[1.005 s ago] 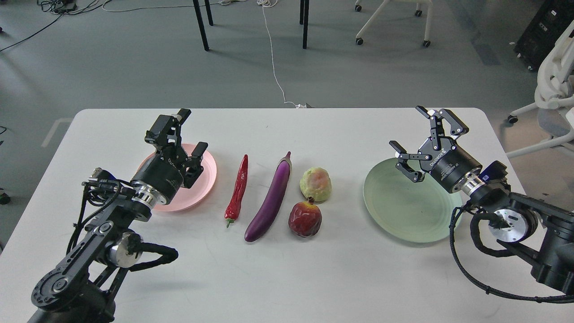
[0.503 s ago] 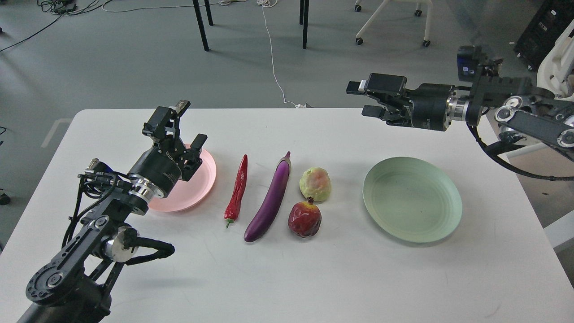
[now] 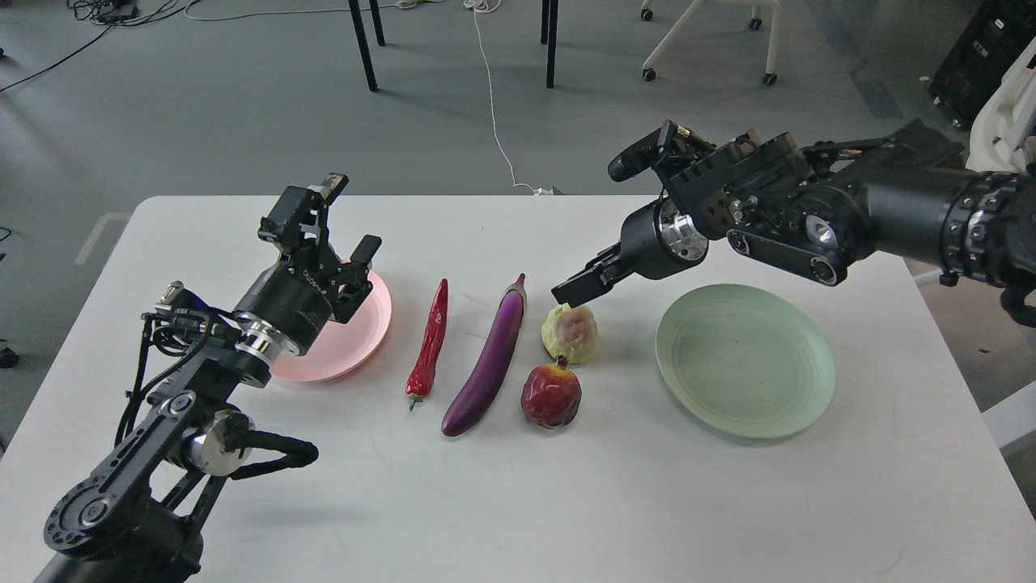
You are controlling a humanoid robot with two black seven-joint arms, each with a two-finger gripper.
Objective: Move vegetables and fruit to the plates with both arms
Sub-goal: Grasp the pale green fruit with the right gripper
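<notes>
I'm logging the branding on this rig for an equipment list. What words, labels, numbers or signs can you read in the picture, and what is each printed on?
White lettering on the body of the left tool: present, but too small and tilted to read.
Right tool: no marking can be seen.
Pink plate, green plate, produce and table: no text.

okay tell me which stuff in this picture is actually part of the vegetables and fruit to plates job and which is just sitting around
Part of the job:
chili pepper
eggplant
yellow-green fruit
pomegranate
pink plate
green plate
left gripper
right gripper

Just there:
white table
white cable on the floor
office chair behind the table
</notes>
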